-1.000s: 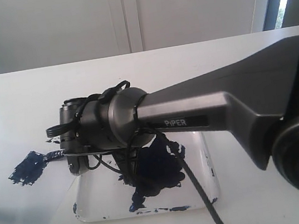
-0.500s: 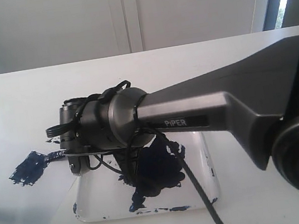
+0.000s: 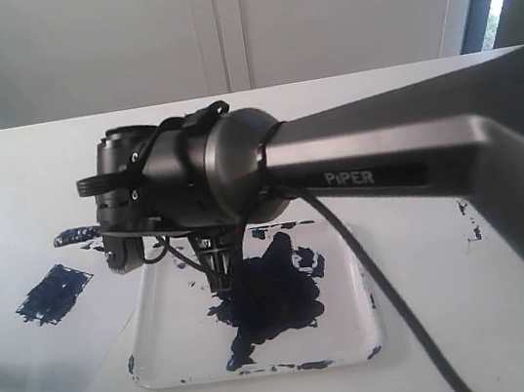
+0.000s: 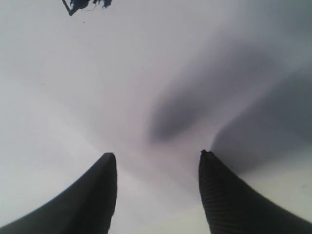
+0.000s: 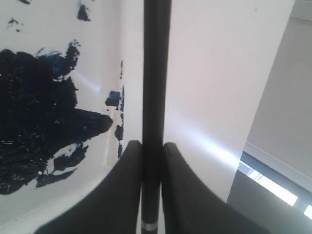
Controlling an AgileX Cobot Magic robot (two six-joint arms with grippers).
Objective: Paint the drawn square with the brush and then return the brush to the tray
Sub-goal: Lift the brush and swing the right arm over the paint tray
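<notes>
One shallow white tray (image 3: 268, 365) lies nearest the camera on the white table (image 3: 405, 96), with a big navy paint blot (image 3: 270, 301) spread over its middle and dark flecks along its front rim. Above the blot's left edge, the right tool (image 3: 222, 273) points downward from a grey arm (image 3: 385, 158) lettered PiPER that reaches in from the right. Its wrist view shows both fingers (image 5: 122, 185) pressed tight on the thin black brush (image 5: 156, 73), with a pale band (image 5: 150, 226) on the handle behind them. The brush's tip sticks out in plain view to the left of the tool, raised and away from the blot. Left of the tray and apart from it, the drawn square (image 3: 53, 292) lies slanted and filled solid navy, with a smaller blue smear (image 3: 76, 236) beyond. The left tool (image 4: 156, 157) stands with jaws apart and nothing between them, above bare white surface.
</notes>
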